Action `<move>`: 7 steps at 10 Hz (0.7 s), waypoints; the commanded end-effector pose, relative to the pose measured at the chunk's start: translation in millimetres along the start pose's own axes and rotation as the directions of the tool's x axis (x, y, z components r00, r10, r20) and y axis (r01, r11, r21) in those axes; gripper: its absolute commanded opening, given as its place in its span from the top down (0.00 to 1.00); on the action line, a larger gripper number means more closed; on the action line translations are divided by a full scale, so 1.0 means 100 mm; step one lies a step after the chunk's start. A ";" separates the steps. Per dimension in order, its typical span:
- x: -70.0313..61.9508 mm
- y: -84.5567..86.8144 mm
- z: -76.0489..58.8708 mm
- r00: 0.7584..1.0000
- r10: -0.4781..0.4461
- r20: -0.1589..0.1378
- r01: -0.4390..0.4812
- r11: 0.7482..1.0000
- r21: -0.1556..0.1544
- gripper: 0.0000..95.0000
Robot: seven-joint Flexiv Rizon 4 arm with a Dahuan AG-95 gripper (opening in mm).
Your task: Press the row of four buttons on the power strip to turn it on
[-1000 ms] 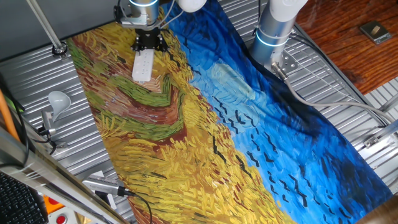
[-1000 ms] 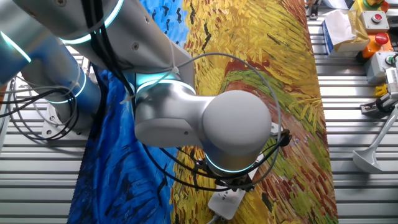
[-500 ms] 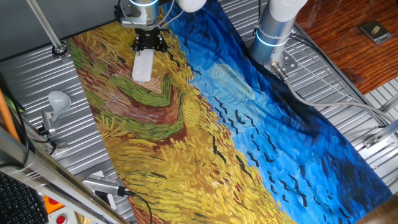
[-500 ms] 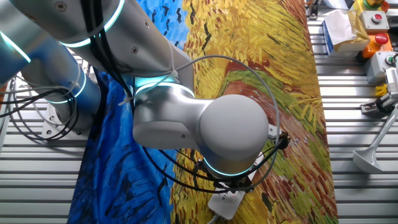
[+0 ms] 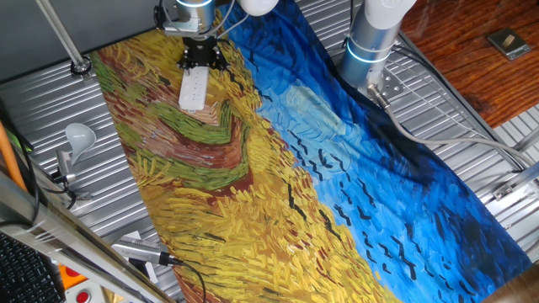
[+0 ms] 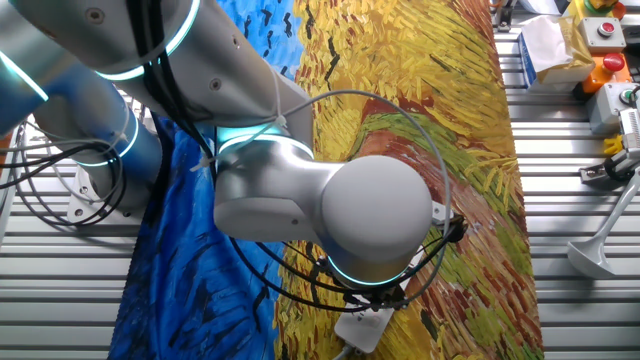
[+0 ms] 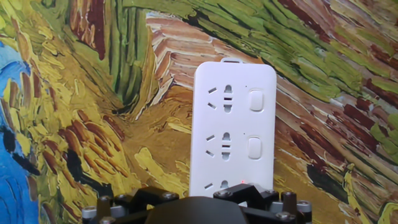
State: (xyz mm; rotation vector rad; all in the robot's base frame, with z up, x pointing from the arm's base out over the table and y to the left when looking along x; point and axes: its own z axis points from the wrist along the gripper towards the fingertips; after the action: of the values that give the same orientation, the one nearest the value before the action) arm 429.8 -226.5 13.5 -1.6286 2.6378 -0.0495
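The power strip (image 5: 193,88) lies on the painted cloth at the far left, a white bar with its far end under my gripper (image 5: 202,57). In the hand view the power strip (image 7: 233,124) runs up from my gripper's black body (image 7: 199,205), which hides its near end. Two of the row of four buttons (image 7: 256,101) show along its right side, the second (image 7: 254,148) lower down. A tiny red glow (image 7: 242,182) sits just above the gripper. No fingertips show. In the other fixed view my arm covers most of the power strip (image 6: 365,325).
A white ladle with a long handle lies left of the cloth on the ribbed table (image 5: 126,215). The arm's base (image 5: 370,38) rises at the back right, with cables (image 5: 438,135) beside it. Boxes with red buttons (image 6: 600,40) sit at the other view's top right.
In the other fixed view my wrist has shifted slightly to the left. The power strip has not moved.
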 end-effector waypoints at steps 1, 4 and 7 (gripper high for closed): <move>0.00 0.01 0.06 1.000 0.001 -0.002 -0.001 1.000 -0.001 0.00; -0.01 0.01 0.10 1.000 -0.007 -0.006 0.007 1.000 0.007 0.00; -0.01 0.01 0.07 1.000 -0.008 -0.010 0.008 1.000 0.004 0.00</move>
State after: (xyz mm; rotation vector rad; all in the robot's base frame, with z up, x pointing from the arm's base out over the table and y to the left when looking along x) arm 430.1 -225.7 8.2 -1.6401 2.6395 -0.0651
